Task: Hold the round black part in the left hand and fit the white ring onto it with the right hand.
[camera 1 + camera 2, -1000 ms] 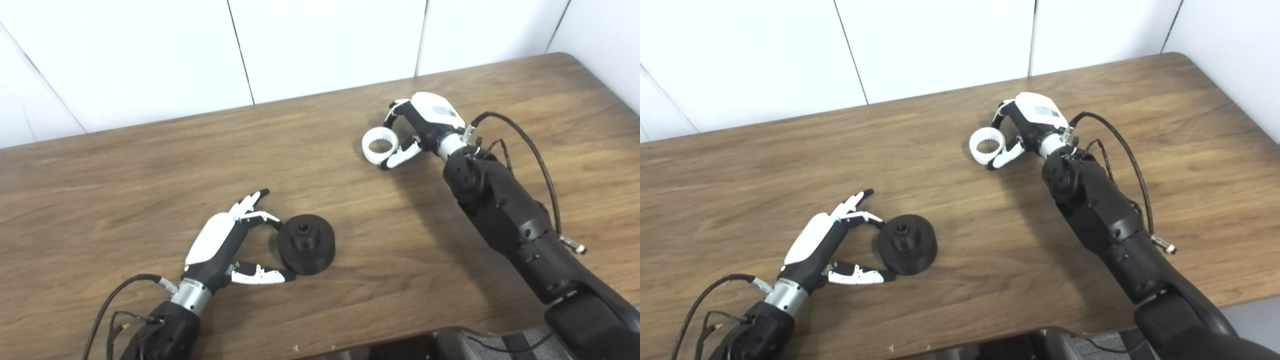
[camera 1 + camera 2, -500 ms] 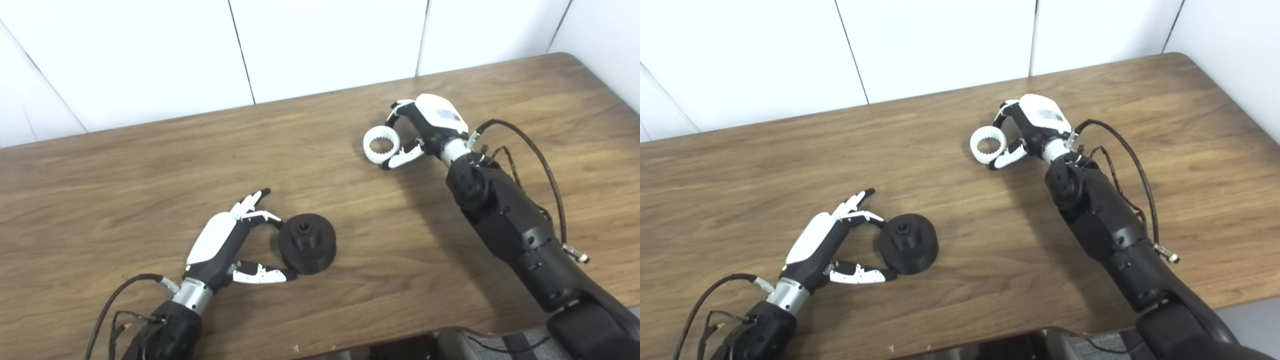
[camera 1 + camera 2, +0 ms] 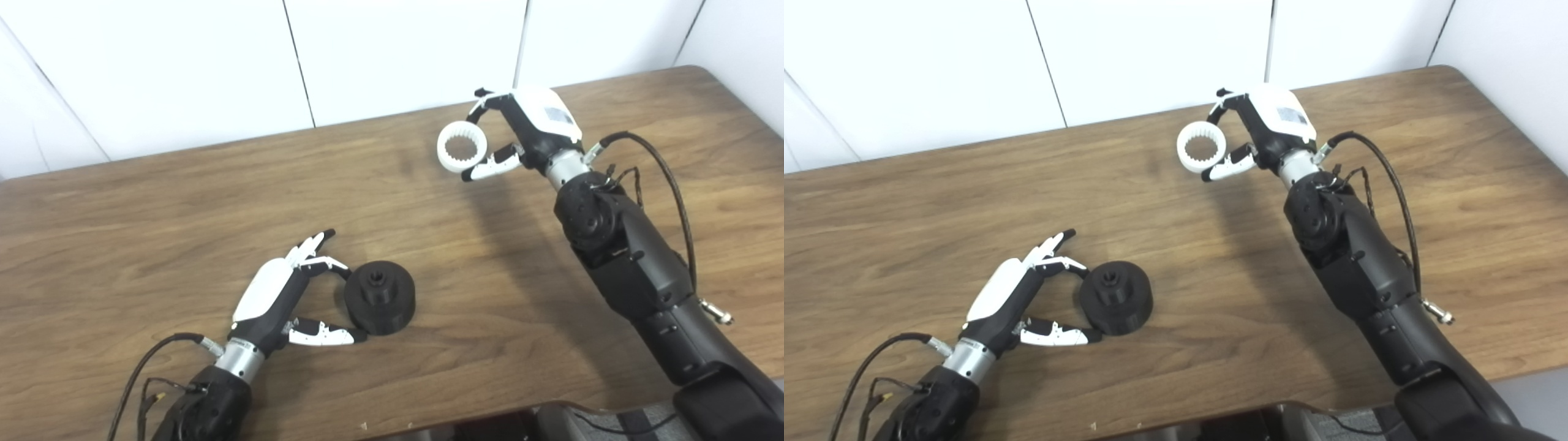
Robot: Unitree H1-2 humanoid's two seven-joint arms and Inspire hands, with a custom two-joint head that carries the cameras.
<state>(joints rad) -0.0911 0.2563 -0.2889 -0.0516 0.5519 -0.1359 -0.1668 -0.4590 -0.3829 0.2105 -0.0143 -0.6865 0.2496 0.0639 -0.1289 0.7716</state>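
— Wooden desk (image 3: 153,202), white wall behind: our white ring (image 3: 462,146) is pinched in the right hand (image 3: 531,131), held above the far side.
— Round black part (image 3: 380,297) sits between our left hand (image 3: 278,300) fingers, barely touching, not clamped. We judge bringing the ring over to it comes next.

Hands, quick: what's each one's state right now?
Left hand: open, fingers around the round black part on the table.
Right hand: shut on the white toothed ring, lifted.
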